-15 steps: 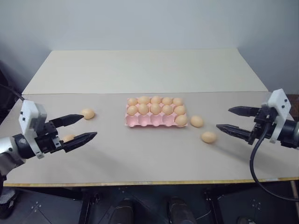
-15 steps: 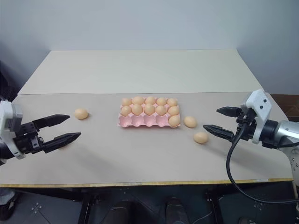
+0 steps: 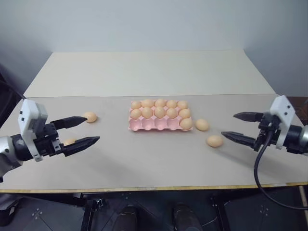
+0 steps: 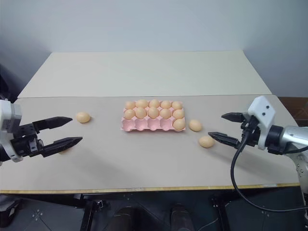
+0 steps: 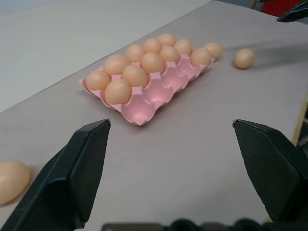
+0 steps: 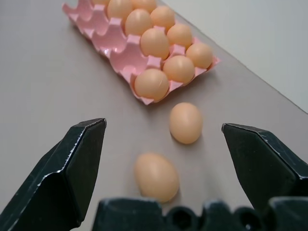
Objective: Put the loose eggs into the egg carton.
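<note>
Fingers on your left gripper (image 3: 79,131) are spread wide and hold nothing, hovering over the left part of the counter (image 3: 154,159) and pointing toward the middle. Your right gripper (image 3: 240,127) has its fingers spread wide too, empty, over the right part of the counter and pointing left.

You have the pink egg carton (image 3: 160,124) lying flat near the middle of the counter. Its far and middle rows are full, and the near row holds one egg in its rightmost cup, with the other four cups bare.

You have four loose eggs on the counter. One egg (image 3: 202,125) lies just right of the carton's near right corner, apart from it. Another egg (image 3: 214,141) lies nearer and a little further right, just ahead of the right gripper's near fingertip. On the left, a third egg (image 3: 90,117) sits well apart from the carton, just beyond the left gripper's far fingertip. A fourth egg (image 3: 70,142) lies partly hidden between the left gripper's fingers in the head view.
</note>
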Tool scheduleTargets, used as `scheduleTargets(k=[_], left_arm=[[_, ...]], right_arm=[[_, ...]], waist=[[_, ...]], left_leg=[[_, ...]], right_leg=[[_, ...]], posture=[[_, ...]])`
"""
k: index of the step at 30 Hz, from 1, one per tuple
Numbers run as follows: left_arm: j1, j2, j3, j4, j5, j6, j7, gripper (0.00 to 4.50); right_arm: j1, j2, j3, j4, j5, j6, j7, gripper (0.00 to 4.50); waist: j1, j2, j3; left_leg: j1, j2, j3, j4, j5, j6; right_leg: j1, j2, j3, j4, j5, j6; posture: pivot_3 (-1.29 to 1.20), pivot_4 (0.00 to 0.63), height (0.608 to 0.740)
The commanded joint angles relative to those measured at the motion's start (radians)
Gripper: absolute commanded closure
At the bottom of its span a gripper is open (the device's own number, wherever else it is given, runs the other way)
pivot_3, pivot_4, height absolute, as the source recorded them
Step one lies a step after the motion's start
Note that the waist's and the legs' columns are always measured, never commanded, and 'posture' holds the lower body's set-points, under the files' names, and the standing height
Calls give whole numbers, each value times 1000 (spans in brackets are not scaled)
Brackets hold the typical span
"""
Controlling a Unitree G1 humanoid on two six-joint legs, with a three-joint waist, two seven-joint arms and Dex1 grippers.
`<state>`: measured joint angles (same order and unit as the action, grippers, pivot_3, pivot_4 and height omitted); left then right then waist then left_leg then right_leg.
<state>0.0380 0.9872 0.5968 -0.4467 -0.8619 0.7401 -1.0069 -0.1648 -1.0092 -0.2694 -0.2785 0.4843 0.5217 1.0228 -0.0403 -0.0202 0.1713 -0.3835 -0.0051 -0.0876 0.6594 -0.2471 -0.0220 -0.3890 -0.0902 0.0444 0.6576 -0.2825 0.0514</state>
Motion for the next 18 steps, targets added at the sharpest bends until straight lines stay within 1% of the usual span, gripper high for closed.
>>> scheduleTargets(k=[1,3,7,13,16,18], left_arm=[[-16,5,22,-17,-23,-5,2,48],[-23,4,10,-18,-25,-6,5,48],[-17,10,11,-28,-28,-3,-5,48],[2,13,30,-43,-28,0,-13,48],[4,10,37,-52,-32,2,-2,0],[6,9,42,-59,-36,4,4,0]], right_arm=[[-23,-9,92,42,-109,-117,16,0],[-62,14,165,99,-159,-163,23,0],[-124,47,268,207,-262,-247,21,0],[-181,87,356,317,-360,-327,26,0],[-206,109,375,356,-388,-326,13,640],[-212,112,377,364,-399,-337,21,1303]], waist=[[0,0,0],[-1,0,0],[-2,0,0],[-2,0,0],[-2,0,0],[-2,0,0]], left_leg=[[0,0,0,0,0,0],[0,0,0,0,0,0],[0,0,0,0,0,0],[-1,0,0,0,0,0],[0,0,0,0,0,0],[0,0,0,0,0,0]], right_leg=[[0,0,0,0,0,0],[0,0,0,0,0,0],[0,0,0,0,0,0],[-1,0,0,0,0,0],[-1,0,0,0,0,0],[-1,0,1,0,0,0]], posture=[[0,150,740],[0,150,740],[0,150,740],[0,150,740],[0,150,740],[0,150,740]])
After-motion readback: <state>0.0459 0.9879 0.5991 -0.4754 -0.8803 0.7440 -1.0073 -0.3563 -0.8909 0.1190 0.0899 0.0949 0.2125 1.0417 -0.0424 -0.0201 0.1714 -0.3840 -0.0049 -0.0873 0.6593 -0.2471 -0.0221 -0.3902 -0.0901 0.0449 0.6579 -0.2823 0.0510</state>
